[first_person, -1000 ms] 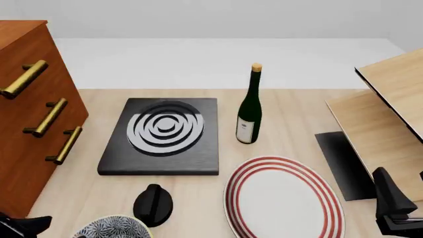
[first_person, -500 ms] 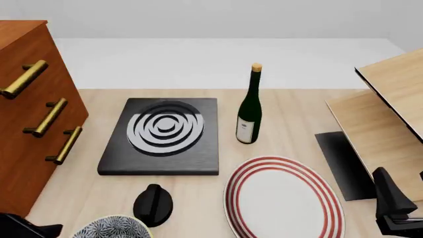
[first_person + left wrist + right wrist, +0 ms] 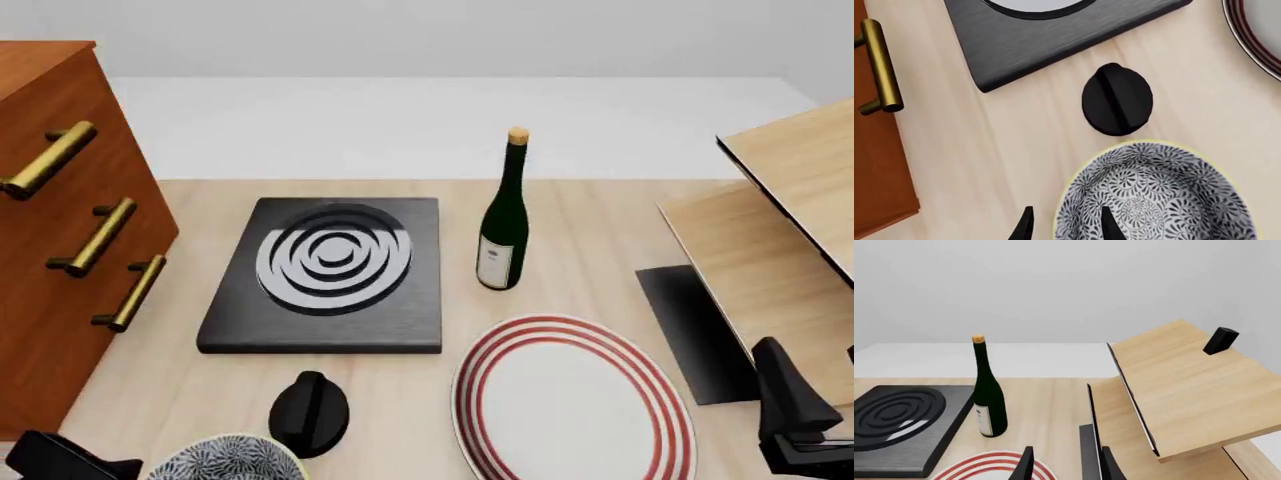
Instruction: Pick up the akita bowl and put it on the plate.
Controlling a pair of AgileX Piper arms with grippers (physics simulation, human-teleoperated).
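The akita bowl [image 3: 1157, 195], black-and-white floral with a pale yellow rim, stands on the table at the near left edge, cut off at the bottom of the front view [image 3: 227, 458]. My left gripper [image 3: 1066, 226] is open just above it, one finger outside its rim and the other over the inside. To the bowl's right lies the white plate [image 3: 574, 400] with red rings, bare; part of its rim shows in the left wrist view [image 3: 1254, 30]. At the near right my right gripper [image 3: 1066, 467] is open and holds nothing, beside the plate [image 3: 997, 467].
A black knob [image 3: 310, 410] sits just beyond the bowl. Behind it lies a black slab [image 3: 327, 270] with grey rings, and a wine bottle [image 3: 505, 215] stands behind the plate. A wooden drawer cabinet [image 3: 60, 250] walls the left side; a tilted wooden shelf [image 3: 787, 230] stands at the right.
The left arm has crept in from the bottom left corner toward the bowl. The right arm, bowl and plate have not moved.
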